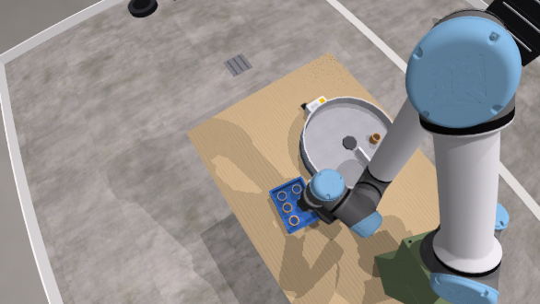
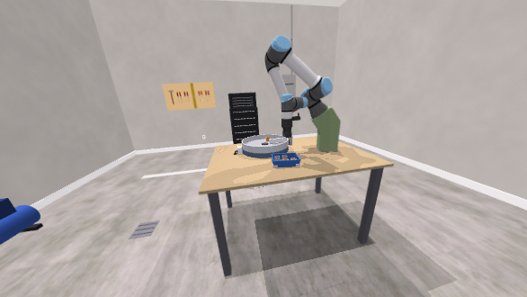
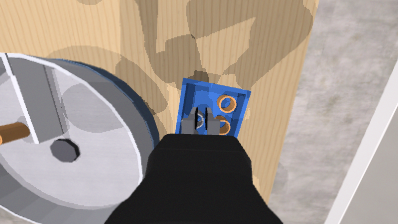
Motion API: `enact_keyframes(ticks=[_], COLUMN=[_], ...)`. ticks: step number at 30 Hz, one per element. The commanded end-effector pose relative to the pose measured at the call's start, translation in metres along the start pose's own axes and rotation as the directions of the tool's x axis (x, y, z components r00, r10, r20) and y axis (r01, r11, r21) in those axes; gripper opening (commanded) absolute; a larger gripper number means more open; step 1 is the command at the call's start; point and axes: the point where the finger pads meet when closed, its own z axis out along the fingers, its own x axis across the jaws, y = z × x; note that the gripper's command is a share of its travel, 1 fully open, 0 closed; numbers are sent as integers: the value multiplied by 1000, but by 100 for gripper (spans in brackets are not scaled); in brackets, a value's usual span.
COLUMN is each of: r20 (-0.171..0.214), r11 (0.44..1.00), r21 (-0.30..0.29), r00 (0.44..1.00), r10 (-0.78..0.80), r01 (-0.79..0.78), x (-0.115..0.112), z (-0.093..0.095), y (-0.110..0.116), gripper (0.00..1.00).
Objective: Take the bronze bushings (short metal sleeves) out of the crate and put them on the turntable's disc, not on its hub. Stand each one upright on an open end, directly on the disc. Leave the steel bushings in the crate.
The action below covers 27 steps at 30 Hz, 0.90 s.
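The blue crate point(image 1: 279, 212) point(image 2: 286, 163) point(image 3: 216, 85) holds two bronze bushings, one near its end point(image 1: 294, 220) point(image 3: 227, 104) and one beside it point(image 1: 287, 207) point(image 3: 223, 127). Two steel bushings point(image 1: 296, 189) point(image 1: 282, 196) also show in the top view. In the wrist view another steel one point(image 3: 201, 120) is partly hidden by a finger. One bronze bushing point(image 1: 376, 137) point(image 2: 267, 139) point(image 3: 15, 132) stands upright on the turntable's grey disc point(image 1: 327, 134) point(image 3: 100, 175), away from the dark hub point(image 1: 349, 143) point(image 3: 65, 150). My gripper point(image 2: 290, 142) point(image 3: 201, 114) is slightly open, empty, above the crate's turntable side.
The turntable has a raised rim point(image 1: 302, 146) point(image 3: 141, 167) and a wall point(image 3: 37, 95) across its disc, between the bronze bushing and the crate side. A small white box point(image 1: 316, 105) is attached to its outside. The crate lies close to the turntable, near the table's edge.
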Motion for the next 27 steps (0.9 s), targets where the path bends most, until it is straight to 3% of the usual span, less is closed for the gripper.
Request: enact_keyframes(ticks=[1, 10, 27], r20=[25, 25, 25], r11=[1000, 1000, 1000], r21=[7, 6, 6], r00=[1000, 1000, 1000], r10=[16, 16, 17], r01=[-17, -16, -18], x=[23, 45, 46], z=[3, 3, 3], y=[1, -1, -1], gripper=[36, 36, 36])
